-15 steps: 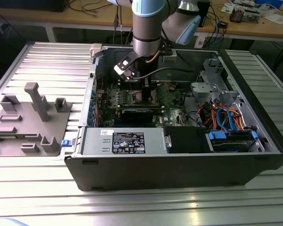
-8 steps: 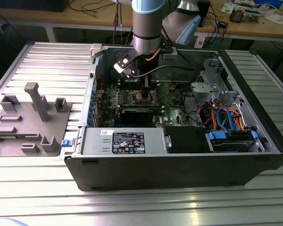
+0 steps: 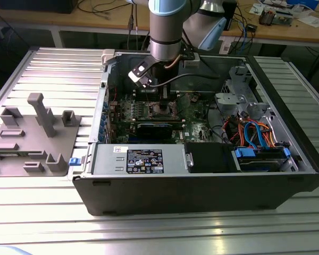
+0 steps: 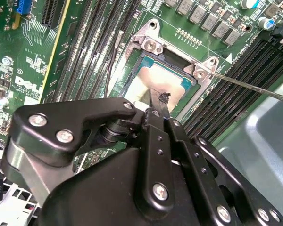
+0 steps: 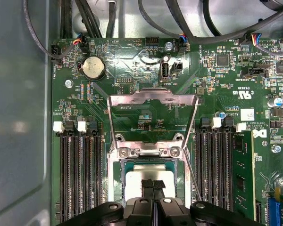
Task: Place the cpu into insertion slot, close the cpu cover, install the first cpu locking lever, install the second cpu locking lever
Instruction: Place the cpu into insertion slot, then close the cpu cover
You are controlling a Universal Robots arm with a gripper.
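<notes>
Cpu is lying inside the open computer case, on the green board, in the slot. The arm is hanging over the case, and the pincer is sitting narrow, tips pressed together with nothing between them, right over the cpu. Likely trouble: the cover is standing open just beside those tips, so a sideways move could be knocking it; the thin lever could be snagging; pressing a crooked cpu could be bending contacts. In the exterior view a cluttered wooden bench is running at twelve o'clock, the ribbed metal table is carrying the case, and a grey tray is lying at nine o'clock.
</notes>
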